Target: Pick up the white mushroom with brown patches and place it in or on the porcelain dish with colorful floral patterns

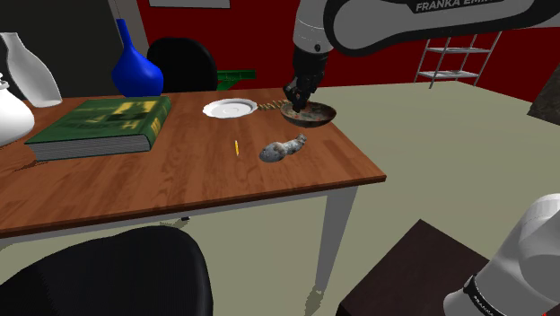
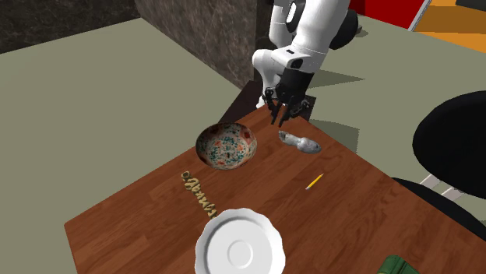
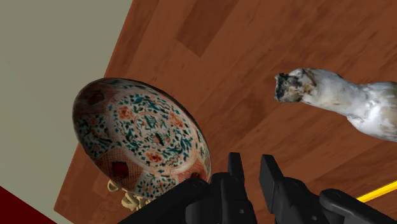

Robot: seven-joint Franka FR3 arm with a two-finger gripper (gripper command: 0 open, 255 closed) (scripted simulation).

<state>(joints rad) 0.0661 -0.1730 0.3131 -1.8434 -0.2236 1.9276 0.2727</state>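
The mushroom (image 1: pixel 284 148) (image 2: pixel 300 142) (image 3: pixel 343 95), whitish with grey-brown patches, lies on its side on the wooden table (image 1: pixel 179 179). The floral-patterned dish (image 1: pixel 310 114) (image 2: pixel 226 145) (image 3: pixel 140 137) sits near the table's edge and has nothing in it. My gripper (image 1: pixel 296 106) (image 2: pixel 282 121) (image 3: pixel 252 167) hovers just above the table, between the dish and the mushroom, close to the dish's rim. Its fingers are apart and hold nothing. It touches neither object.
A white plate (image 1: pixel 230 109) (image 2: pixel 239 247) and a beaded chain (image 1: pixel 269 105) (image 2: pixel 197 192) lie beside the dish. A yellow pencil (image 1: pixel 236 147) (image 2: pixel 314 181) rests near the mushroom. A green book (image 1: pixel 97 126), a blue vase (image 1: pixel 136 67) and a black chair (image 1: pixel 99 274) stand further off.
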